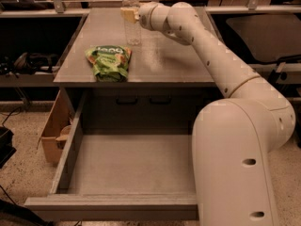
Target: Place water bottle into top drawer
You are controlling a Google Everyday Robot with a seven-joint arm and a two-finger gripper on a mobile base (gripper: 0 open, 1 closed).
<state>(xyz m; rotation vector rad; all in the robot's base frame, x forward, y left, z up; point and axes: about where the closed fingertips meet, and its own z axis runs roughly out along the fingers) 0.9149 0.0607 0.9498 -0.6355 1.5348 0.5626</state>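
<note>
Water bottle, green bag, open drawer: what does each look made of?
Water bottle: clear, ribbed plastic, likely; you see through it. Green bag: crinkled glossy film, probably a plastic snack pouch. Top drawer: matte grey, flat panels; metal or painted board, I cannot tell. The robot's hand is at the bottle's upper part.

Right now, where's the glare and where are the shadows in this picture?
In the camera view the light is warm and dim. A pale sheen lies on the cabinet top, right of the green snack bag. The back of the top drawer lies in shadow. The gripper, at the neck of the water bottle, is well lit.
</note>
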